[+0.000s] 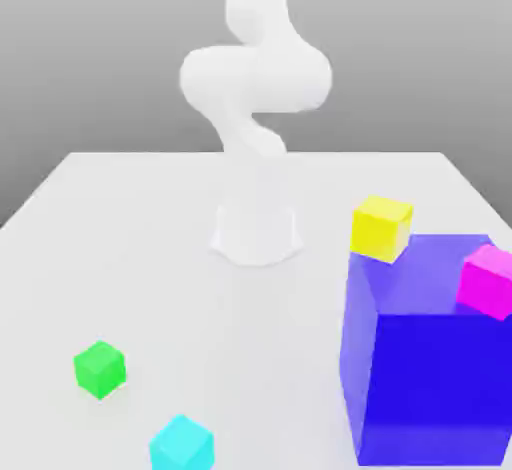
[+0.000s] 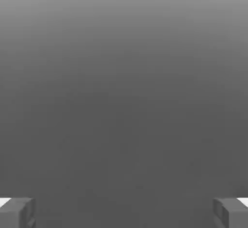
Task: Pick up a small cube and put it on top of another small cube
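A small cyan cube (image 1: 182,444) lies on the white table near the front edge, on the exterior view's left. A small green cube (image 1: 100,368) sits a little farther back and more to the left, apart from it. In the hand view my gripper (image 2: 124,212) is open: its two grey fingertips (image 2: 18,212) stand far apart with nothing between them, against plain grey background. The white arm (image 1: 255,78) rises from its base at the back middle of the table, well away from both cubes.
A big blue block (image 1: 430,388) stands at the front on the exterior view's right. A magenta cube (image 1: 490,280) sits on its top right edge. A yellow cube (image 1: 381,228) rests at the block's back left corner. The arm's round base (image 1: 257,233) is mid-table.
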{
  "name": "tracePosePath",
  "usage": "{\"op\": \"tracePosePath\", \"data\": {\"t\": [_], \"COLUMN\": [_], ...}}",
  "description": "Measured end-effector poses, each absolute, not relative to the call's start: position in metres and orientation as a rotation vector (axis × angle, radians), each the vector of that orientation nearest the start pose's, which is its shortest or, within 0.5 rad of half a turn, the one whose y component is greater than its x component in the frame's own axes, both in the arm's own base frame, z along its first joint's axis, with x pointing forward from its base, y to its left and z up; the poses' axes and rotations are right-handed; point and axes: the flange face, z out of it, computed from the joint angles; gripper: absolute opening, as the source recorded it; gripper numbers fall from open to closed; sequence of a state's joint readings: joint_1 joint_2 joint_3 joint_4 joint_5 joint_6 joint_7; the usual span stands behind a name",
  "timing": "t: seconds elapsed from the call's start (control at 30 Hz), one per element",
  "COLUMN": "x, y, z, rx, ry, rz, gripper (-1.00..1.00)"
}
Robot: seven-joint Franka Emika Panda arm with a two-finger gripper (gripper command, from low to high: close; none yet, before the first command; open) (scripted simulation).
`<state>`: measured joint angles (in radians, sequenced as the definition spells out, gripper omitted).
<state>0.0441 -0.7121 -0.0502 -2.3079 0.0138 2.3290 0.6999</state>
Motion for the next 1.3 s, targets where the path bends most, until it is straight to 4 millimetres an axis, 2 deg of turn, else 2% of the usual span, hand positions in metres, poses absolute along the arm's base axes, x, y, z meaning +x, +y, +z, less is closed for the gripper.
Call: {"op": "tracePosePath", "data": {"t": [0.1, 0.23, 0.37, 0.5, 0.7, 0.97, 1.1, 1.13, 1.3], "x": [0.416, 0.456, 0.486, 0.504, 0.513, 0.493, 0.491, 0.49, 0.49], "y": [-0.017, -0.026, -0.033, -0.04, -0.053, -0.081, -0.084, -0.084, -0.084], "z": [0.633, 0.569, 0.501, 0.431, 0.327, 0.203, 0.148, 0.137, 0.137], "rx": [-2.62, -2.729, -2.823, -2.906, -3.014, -3.122, -3.13, -3.129, -3.128], "ry": [0.82, 0.666, 0.509, 0.349, 0.099, -0.253, -0.288, -0.288, -0.288], "rz": [-0.845, -0.717, -0.593, -0.471, -0.284, -0.027, -0.004, -0.002, 0.002], "gripper": [0.0, 0.0, 0.0, 0.0, 0.0, 0.0, 0.0, -1.0, -1.0]}}
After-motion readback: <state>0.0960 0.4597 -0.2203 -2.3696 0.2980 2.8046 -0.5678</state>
